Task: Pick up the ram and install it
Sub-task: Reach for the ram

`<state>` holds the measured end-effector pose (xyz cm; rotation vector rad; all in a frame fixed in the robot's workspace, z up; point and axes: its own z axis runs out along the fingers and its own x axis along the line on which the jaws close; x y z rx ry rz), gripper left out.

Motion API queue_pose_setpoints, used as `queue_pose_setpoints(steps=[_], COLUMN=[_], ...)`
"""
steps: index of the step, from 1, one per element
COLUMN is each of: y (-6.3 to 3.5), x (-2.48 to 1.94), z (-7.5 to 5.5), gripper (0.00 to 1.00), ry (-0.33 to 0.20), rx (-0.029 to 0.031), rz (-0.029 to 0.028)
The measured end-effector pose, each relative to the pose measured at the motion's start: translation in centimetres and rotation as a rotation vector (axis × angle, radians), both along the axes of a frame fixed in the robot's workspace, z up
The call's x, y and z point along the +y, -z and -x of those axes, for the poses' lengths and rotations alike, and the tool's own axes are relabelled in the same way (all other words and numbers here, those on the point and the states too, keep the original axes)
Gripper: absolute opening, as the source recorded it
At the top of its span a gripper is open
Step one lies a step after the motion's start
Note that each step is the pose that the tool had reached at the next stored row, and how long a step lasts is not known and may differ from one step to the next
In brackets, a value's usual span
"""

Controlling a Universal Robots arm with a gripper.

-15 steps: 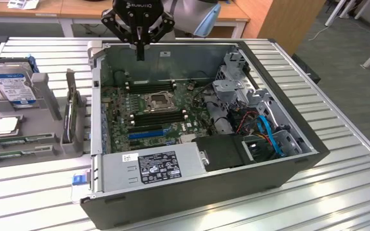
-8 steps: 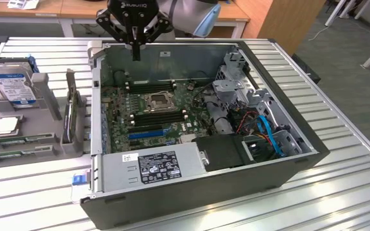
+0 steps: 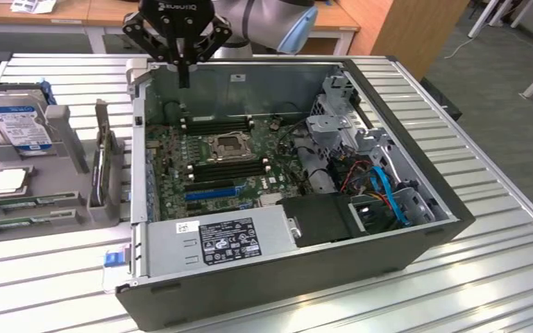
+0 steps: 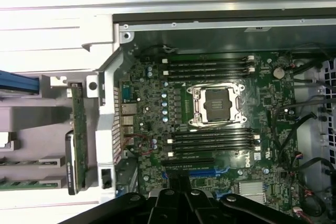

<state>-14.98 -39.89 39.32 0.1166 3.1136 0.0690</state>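
Pressed together and pinching nothing, the jaws of your gripper (image 3: 184, 82) hang high above the motherboard in the open computer case (image 3: 294, 291). Nearest the exterior camera, the power supply (image 3: 220, 239) lies along the case's front wall with its label facing up. Just behind it on the motherboard (image 3: 169, 159) you see the bright-blue slot (image 3: 213, 189), then the near memory slots (image 3: 222, 168) and the CPU socket (image 3: 227, 147) in its metal frame. Beyond those are the far memory slots (image 3: 216, 123) by the back wall (the wrist view looks straight down on all of these).

The ram (image 3: 33, 202) is well apart from the gripper, outside the case at the exterior view's left. It is a green stick lying flat in the grey holder (image 3: 67, 132) on the slatted metal table (image 3: 488, 277), with a second green stick (image 3: 12, 223) just in front of it. Farther back in that holder, a dark expansion card (image 3: 106, 166) stands on edge beside the case, and a hard drive (image 3: 14, 119) stands upright.
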Motion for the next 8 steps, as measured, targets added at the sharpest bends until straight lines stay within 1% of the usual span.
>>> queue_pose_setpoints(steps=[8], y=[0.01], x=[0.0], z=[1.6], gripper=[0.1], ry=[0.0], rx=[0.0], rz=[0.0001])
